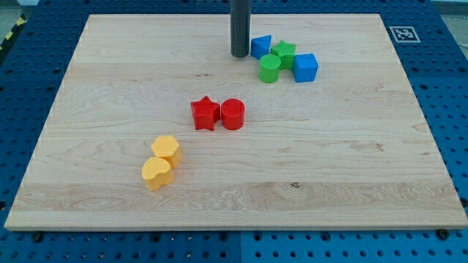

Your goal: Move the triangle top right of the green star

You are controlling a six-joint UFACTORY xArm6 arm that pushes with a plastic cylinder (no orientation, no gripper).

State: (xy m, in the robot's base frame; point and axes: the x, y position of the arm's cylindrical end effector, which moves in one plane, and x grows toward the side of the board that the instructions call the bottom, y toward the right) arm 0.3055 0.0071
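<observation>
While my tip (240,55) nears the blue triangle (261,46), two blocks of each colour show; no fingers exist.

Pale wooden board (351,168) on a blue perforated table (446,109).

Straight dark rod, my tip (240,55) resting just left of the blue triangular block (261,46), near the view's top.

Cluster at the view's top right: blue triangular block, green star block (284,51), green cylinder block (270,69), blue cube block (305,67), closely packed.

Centre: red star block (205,113) beside red cylinder block (232,114).

Lower left: yellow hexagon block and yellow heart-shaped block (167,150) (156,174), touching.
</observation>
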